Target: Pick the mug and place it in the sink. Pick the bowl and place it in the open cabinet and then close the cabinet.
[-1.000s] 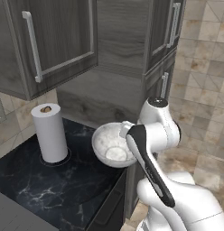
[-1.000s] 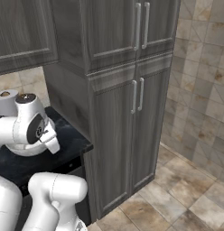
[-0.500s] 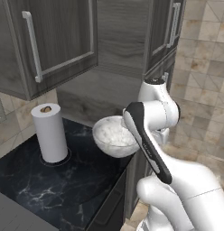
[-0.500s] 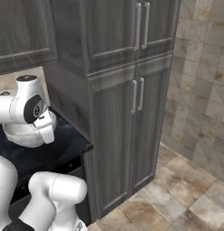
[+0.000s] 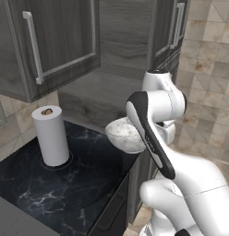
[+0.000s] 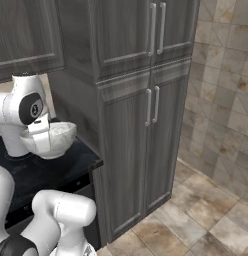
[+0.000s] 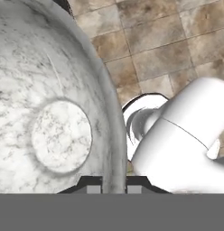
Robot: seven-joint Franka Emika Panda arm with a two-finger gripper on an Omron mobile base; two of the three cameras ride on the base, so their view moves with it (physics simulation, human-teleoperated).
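Observation:
The bowl [image 5: 122, 134] is wide and whitish with a grey-speckled inside, and it hangs tilted above the right end of the black counter. My gripper [image 7: 114, 186] is shut on its rim, one fingertip [image 7: 91, 188] inside and the other outside. In the right base view the bowl [image 6: 60, 139] sits just right of my hand. The cabinet [image 5: 56, 41] is the upper wall unit, its door shut at upper left above the bowl. The mug and the sink are out of view.
A paper towel roll [image 5: 51, 136] stands on the black marble counter [image 5: 65, 193] to the left of the bowl. A tall dark pantry unit [image 6: 131, 100] rises right of the counter's end. Beyond it lie a tiled floor [image 6: 206, 210] and a tiled wall.
The arm has risen a little and carried the bowl upward with it. The bowl now shows beside the hand in the right base view.

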